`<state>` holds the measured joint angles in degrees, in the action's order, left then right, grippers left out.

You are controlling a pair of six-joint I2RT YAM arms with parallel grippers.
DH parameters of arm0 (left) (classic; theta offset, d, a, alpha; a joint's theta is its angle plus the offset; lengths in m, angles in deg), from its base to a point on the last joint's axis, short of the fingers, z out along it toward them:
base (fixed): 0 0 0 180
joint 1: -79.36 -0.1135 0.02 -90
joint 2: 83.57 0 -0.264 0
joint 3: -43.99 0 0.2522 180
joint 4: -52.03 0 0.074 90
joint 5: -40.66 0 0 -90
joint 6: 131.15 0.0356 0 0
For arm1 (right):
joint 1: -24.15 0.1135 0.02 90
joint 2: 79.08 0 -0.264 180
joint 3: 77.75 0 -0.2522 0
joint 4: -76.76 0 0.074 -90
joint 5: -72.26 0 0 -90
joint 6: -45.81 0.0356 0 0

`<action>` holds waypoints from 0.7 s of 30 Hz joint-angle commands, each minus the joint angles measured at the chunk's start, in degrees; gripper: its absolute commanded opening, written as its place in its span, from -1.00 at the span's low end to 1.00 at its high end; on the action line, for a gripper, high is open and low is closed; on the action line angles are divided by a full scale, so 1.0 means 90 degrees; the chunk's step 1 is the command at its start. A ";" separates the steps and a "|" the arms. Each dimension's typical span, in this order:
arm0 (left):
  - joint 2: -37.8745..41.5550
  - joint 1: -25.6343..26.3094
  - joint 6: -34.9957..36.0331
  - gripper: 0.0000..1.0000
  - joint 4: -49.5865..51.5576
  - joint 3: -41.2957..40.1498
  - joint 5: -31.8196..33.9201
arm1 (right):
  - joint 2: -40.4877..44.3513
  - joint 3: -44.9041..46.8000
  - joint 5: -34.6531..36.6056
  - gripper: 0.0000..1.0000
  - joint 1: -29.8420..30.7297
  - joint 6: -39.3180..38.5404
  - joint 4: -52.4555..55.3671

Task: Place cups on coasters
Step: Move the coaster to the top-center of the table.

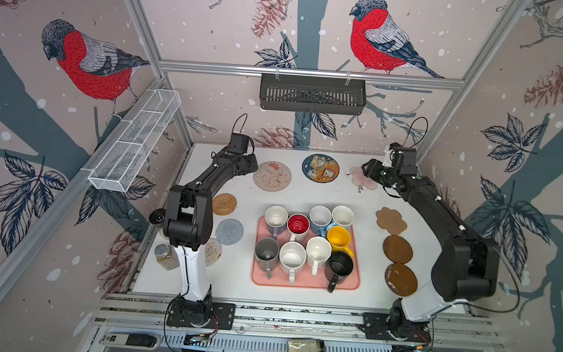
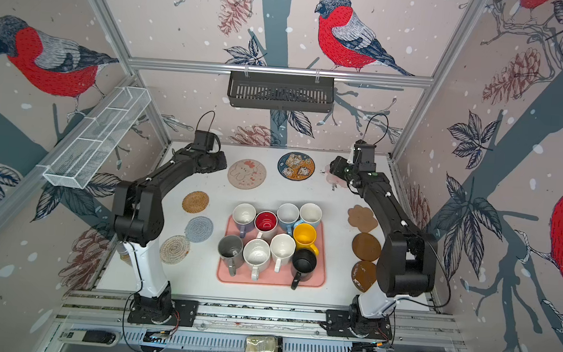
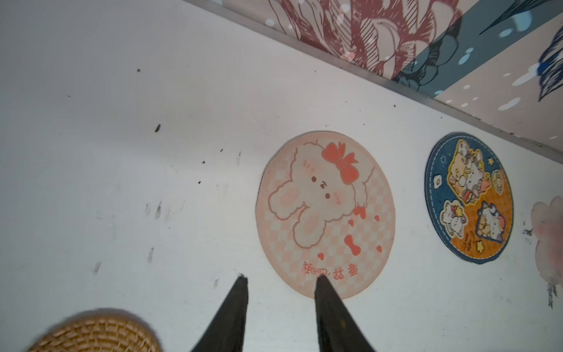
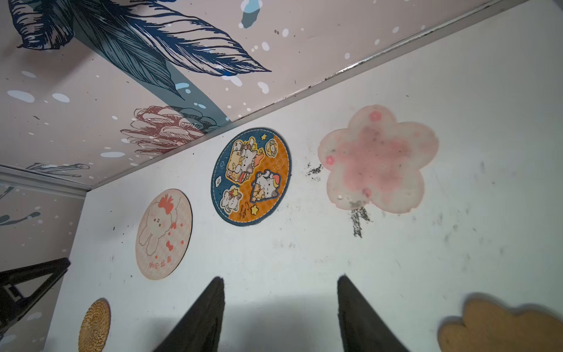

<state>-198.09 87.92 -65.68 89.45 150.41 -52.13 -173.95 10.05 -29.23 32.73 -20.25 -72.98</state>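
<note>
Several cups stand packed on a pink tray [image 1: 302, 281] mid-table, among them a grey one [image 1: 266, 251], a yellow one [image 1: 338, 238] and a black one [image 1: 340, 265]. Coasters ring the tray and all lie bare: straw [image 1: 224, 204], grey [image 1: 229, 231] and cream [image 1: 214, 252] on the left, beige bunny [image 3: 326, 213], blue cartoon [image 4: 251, 176] and pink flower [image 4: 377, 160] at the back, tan cloud [image 1: 390, 221] and two brown discs [image 1: 397, 249] on the right. My left gripper [image 3: 281, 278] hovers open by the bunny coaster, holding nothing. My right gripper [image 4: 281, 278] is open and empty near the flower coaster.
A spice jar [image 1: 166, 257] stands at the table's left edge behind the left arm. A black basket [image 1: 312, 95] hangs on the back wall and a white wire basket [image 1: 135, 141] on the left wall. Another jar [image 1: 306, 349] lies on the front rail.
</note>
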 commanded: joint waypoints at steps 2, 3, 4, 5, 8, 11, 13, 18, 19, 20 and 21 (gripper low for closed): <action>-0.0643 -0.0032 0.0243 -0.24 0.0478 0.0574 -0.0184 | -0.0550 -0.0579 -0.0551 0.19 0.0004 -0.0135 -0.0003; -0.0798 -0.0040 0.0248 -0.27 0.0484 0.0705 -0.0186 | -0.0659 -0.0668 -0.0609 0.18 0.0004 -0.0117 -0.0061; -0.0954 -0.0065 0.0231 -0.29 0.0495 0.0826 -0.0231 | -0.0757 -0.0752 -0.0673 0.18 0.0009 -0.0105 -0.0101; -0.1090 -0.0095 0.0222 -0.30 0.0496 0.0906 -0.0293 | -0.0835 -0.0825 -0.0727 0.18 0.0017 -0.0113 -0.0113; -0.1382 -0.0188 0.0188 -0.32 0.0428 0.1049 -0.0319 | -0.0992 -0.0943 -0.0880 0.18 0.0014 -0.0131 -0.0193; -0.1553 -0.0227 0.0243 -0.33 0.0184 0.1033 -0.0448 | -0.0996 -0.0854 -0.0995 0.18 0.0024 -0.0160 -0.0356; -0.1716 -0.0238 0.0267 -0.32 0.0152 0.1123 -0.0546 | -0.0982 -0.0790 -0.1061 0.18 0.0033 -0.0169 -0.0430; -0.2002 -0.0267 0.0276 -0.35 -0.0067 0.1131 -0.0990 | -0.0972 -0.0666 -0.1125 0.18 0.0043 -0.0194 -0.0532; -0.2002 -0.0267 0.0257 -0.36 -0.0128 0.1088 -0.1023 | -0.0964 -0.0634 -0.1126 0.18 0.0043 -0.0196 -0.0543; -0.2020 -0.0267 0.0251 -0.36 -0.0135 0.1085 -0.1019 | -0.0962 -0.0614 -0.1131 0.18 0.0043 -0.0203 -0.0549; -0.2045 -0.0276 0.0251 -0.37 -0.0137 0.1095 -0.1033 | -0.0967 -0.0602 -0.1126 0.18 0.0043 -0.0200 -0.0562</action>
<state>-216.04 85.63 -63.67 89.34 160.46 -59.67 -182.87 4.35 -38.50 33.03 -21.52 -76.09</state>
